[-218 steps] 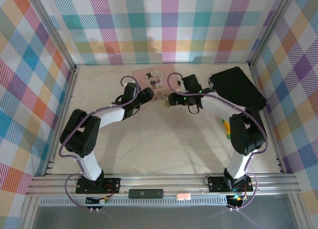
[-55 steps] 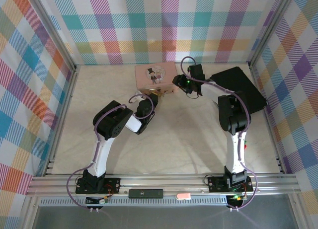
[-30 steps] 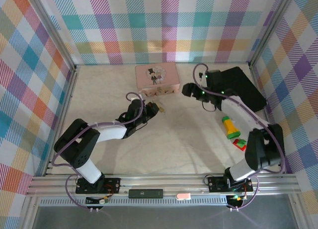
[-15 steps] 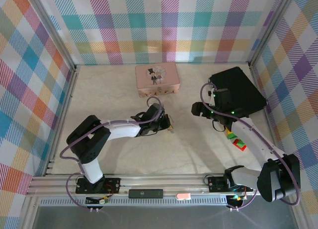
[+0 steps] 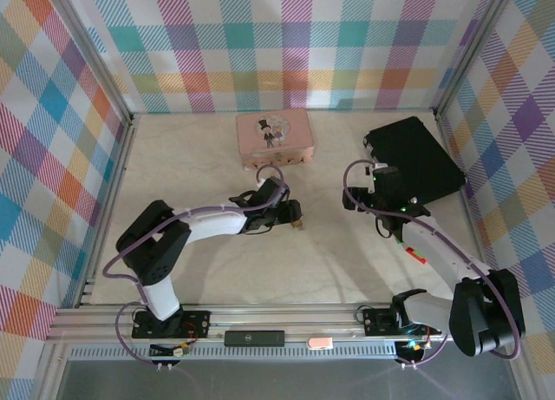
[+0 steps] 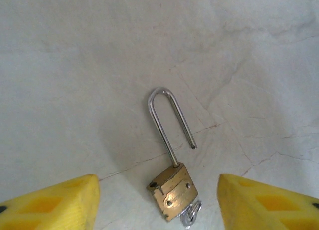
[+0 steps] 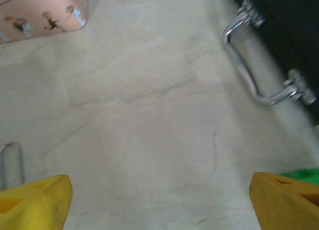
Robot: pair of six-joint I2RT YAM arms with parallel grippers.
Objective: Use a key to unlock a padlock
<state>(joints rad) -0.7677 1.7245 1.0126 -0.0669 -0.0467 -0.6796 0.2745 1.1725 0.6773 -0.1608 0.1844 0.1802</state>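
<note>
Left claw is spread wide and grips nothing. The padlock lies flat on the table between its fingers, mid-table, with the shackle pointing far. One shackle leg is out of the body, so it looks unlocked. A silvery bit at the near end is likely the key.

Right claw is also wide and empty, well right of the padlock. Tin is far, case far right.

Unlocking step looks done. Next: pull both arms clear without nudging the padlock.
</note>
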